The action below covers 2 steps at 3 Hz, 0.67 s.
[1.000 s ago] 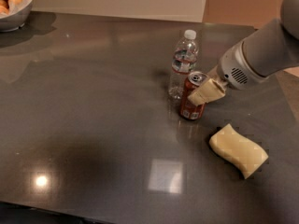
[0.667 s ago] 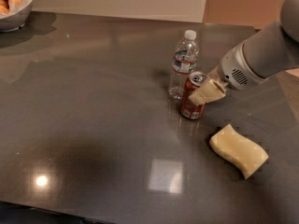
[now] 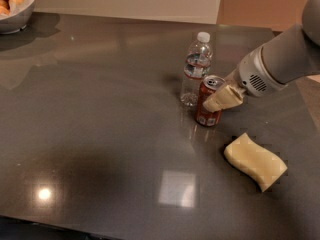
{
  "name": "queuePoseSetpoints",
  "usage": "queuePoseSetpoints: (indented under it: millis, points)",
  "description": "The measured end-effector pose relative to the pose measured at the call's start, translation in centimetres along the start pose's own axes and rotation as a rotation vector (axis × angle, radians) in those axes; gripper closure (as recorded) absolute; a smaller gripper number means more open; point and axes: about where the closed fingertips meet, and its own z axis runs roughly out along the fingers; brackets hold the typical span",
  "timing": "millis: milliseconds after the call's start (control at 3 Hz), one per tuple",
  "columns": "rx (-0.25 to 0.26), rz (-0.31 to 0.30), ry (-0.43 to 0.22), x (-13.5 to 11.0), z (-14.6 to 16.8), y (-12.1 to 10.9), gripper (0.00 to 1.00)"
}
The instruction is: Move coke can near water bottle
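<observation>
one tool point(image 3: 220, 99) at one coke can point(image 3: 207, 116) beside one water bottle point(image 3: 195, 68).

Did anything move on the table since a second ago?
The coke can moved slightly to the right. The gripper is still at the right side of the coke can, which stands on the table right beside the water bottle. The yellow sponge and the bowl are where they were.

You've got dimmish warm light; ceiling lamps glare off the glossy table point(image 3: 100, 134) near the front edge. The tool point(image 3: 214, 102) by the coke can point(image 3: 207, 117) is evenly lit, with faint shadows.
</observation>
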Motion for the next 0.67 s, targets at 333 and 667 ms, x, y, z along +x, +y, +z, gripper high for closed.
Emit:
queuePoseSetpoints:
  millis: [333,667]
  points:
    - [-0.001,-0.002,0.000,-0.07,0.06,0.10,0.00]
    - [-0.001,-0.002,0.000,-0.08,0.06,0.10,0.00]
